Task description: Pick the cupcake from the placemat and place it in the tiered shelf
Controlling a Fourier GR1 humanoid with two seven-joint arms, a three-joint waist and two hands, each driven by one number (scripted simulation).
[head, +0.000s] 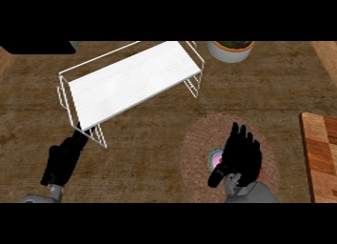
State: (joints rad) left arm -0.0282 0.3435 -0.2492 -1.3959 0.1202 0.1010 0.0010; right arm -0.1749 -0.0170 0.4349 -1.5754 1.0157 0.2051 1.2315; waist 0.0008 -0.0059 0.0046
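The right hand [240,155] lies over the round woven placemat [199,143], fingers straight and spread, holding nothing. The cupcake [215,159] sits on the mat just at the hand's left edge, mostly hidden beneath it; I can't tell whether they touch. Up and to the left of that hand, well apart, stands the white wire shelf [133,78]. The left hand [62,159] rests by the shelf's near corner, fingers extended and empty. A potted plant [231,50] sits beyond the shelf.

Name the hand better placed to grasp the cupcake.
Right. The right hand hangs over the placemat, beside the cupcake; the left hand is across the counter, near the tiered shelf.
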